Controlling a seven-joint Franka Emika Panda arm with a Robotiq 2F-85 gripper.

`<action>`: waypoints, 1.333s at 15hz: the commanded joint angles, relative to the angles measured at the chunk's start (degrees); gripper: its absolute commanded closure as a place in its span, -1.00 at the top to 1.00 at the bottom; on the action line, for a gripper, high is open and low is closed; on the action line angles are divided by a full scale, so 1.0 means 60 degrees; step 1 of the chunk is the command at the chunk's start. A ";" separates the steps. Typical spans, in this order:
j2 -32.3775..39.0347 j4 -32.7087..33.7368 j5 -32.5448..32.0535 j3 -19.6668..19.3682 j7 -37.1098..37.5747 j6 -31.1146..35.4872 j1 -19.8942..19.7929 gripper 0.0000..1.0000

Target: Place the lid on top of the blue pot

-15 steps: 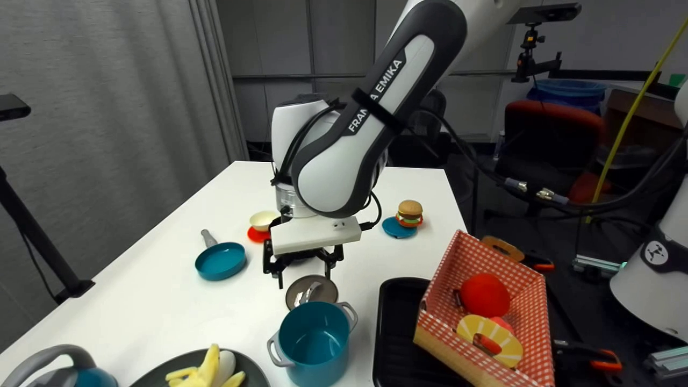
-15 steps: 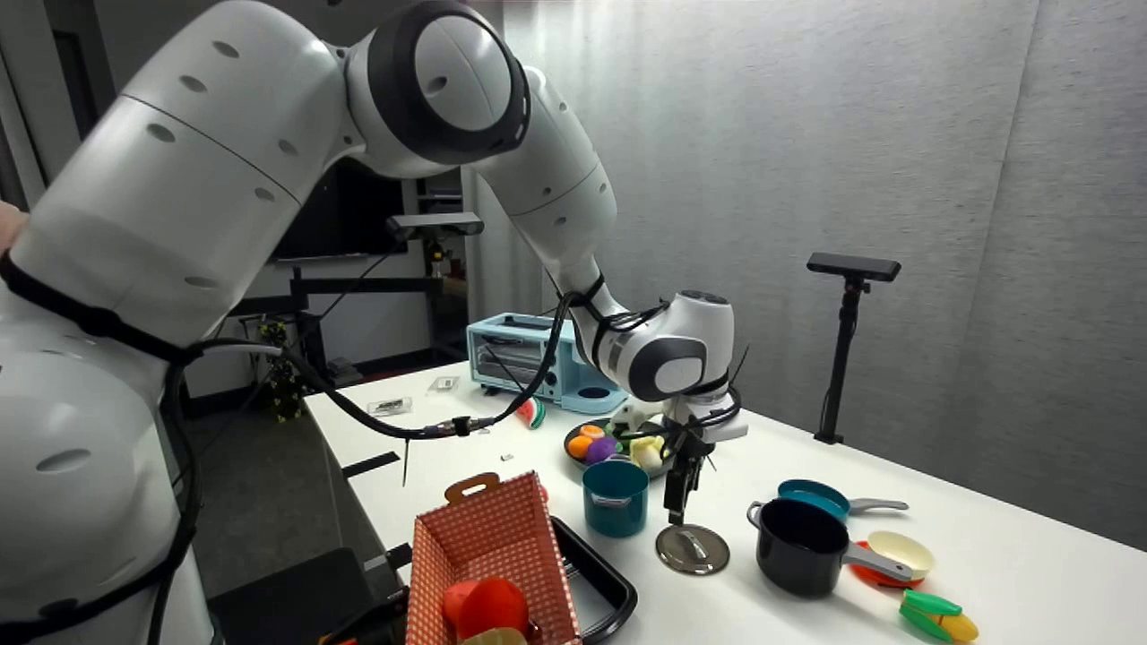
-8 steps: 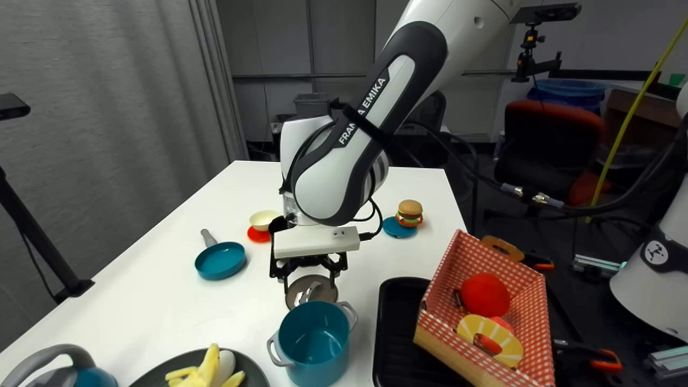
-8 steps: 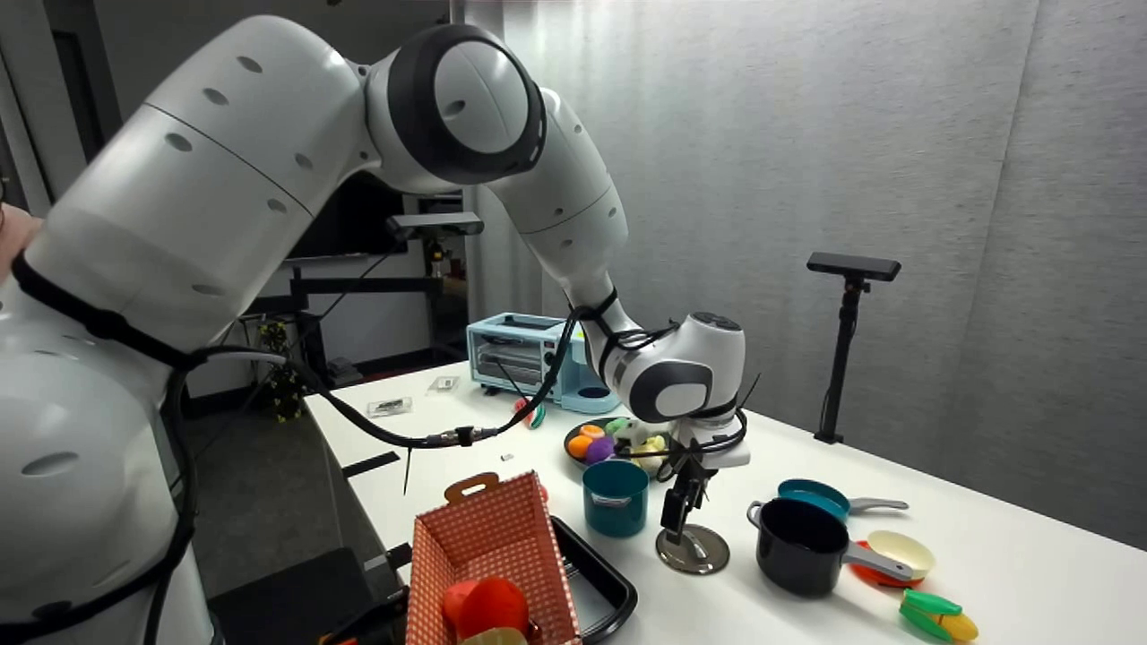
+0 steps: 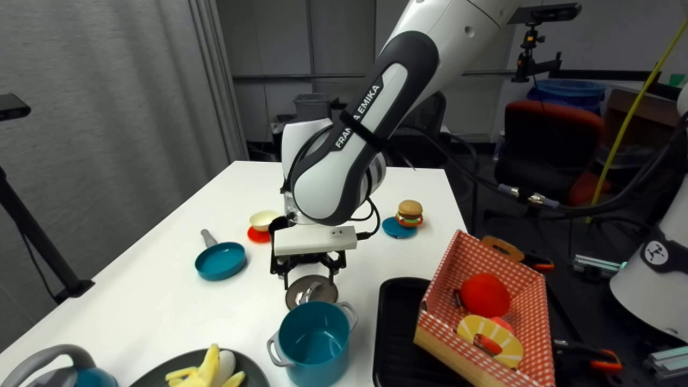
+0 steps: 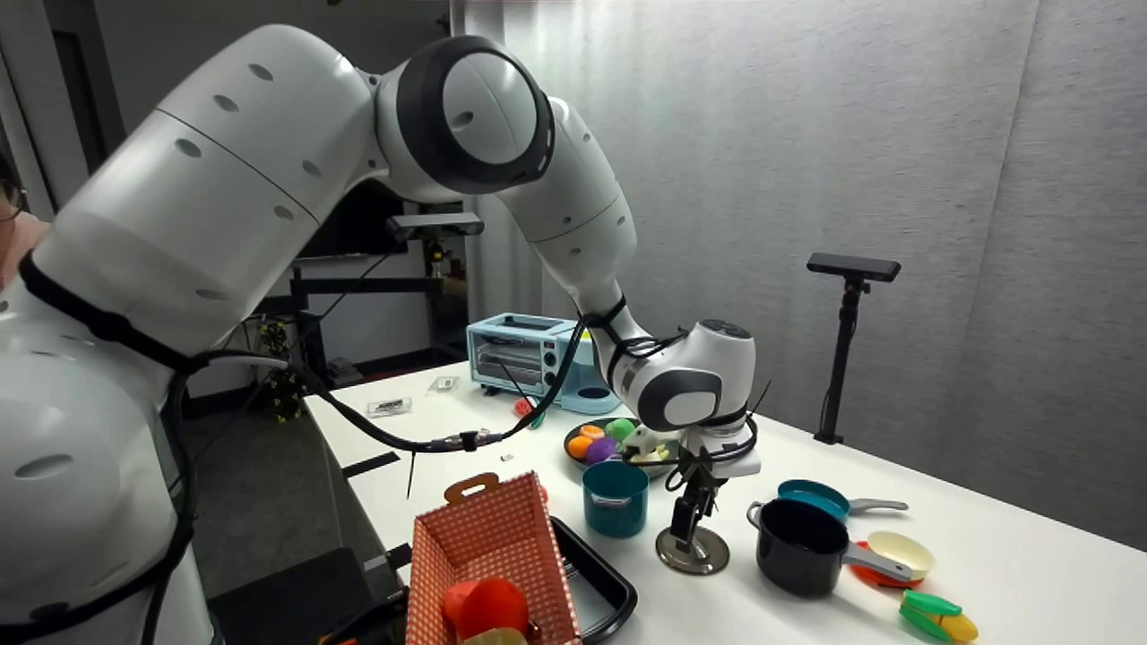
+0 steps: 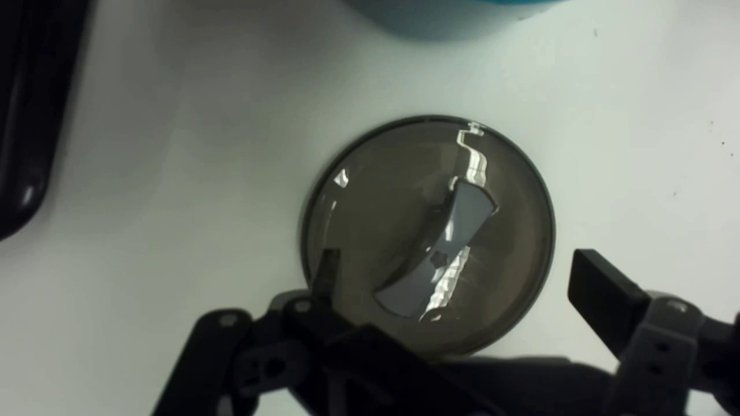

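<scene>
The lid (image 7: 428,231), round and grey-brown glassy with a dark rim and a grey bar handle, lies flat on the white table. It also shows in both exterior views (image 5: 323,291) (image 6: 705,557). The blue pot (image 5: 314,349) stands upright and uncovered beside the lid; it also shows in an exterior view (image 6: 616,502), and its edge in the wrist view (image 7: 451,17). My gripper (image 7: 457,260) is open and empty just above the lid, in both exterior views too (image 5: 309,281) (image 6: 685,539). In the wrist view one finger overlaps the lid, the other lies outside its rim. The handle runs diagonally between them.
The black pot (image 6: 802,551) and teal pan (image 6: 814,494) stand on the lid's far side from the blue pot. A black tray (image 5: 395,344) and a red checked basket (image 5: 441,357) lie near the blue pot. A dark plate (image 5: 153,373) holds toy food.
My gripper has come down towards the lid, then shifted slightly. It stays open. The lid and the blue pot have not moved.
</scene>
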 commanded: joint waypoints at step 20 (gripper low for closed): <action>0.0759 0.0937 0.0227 0.0086 -0.0283 0.0089 -0.0190 -0.82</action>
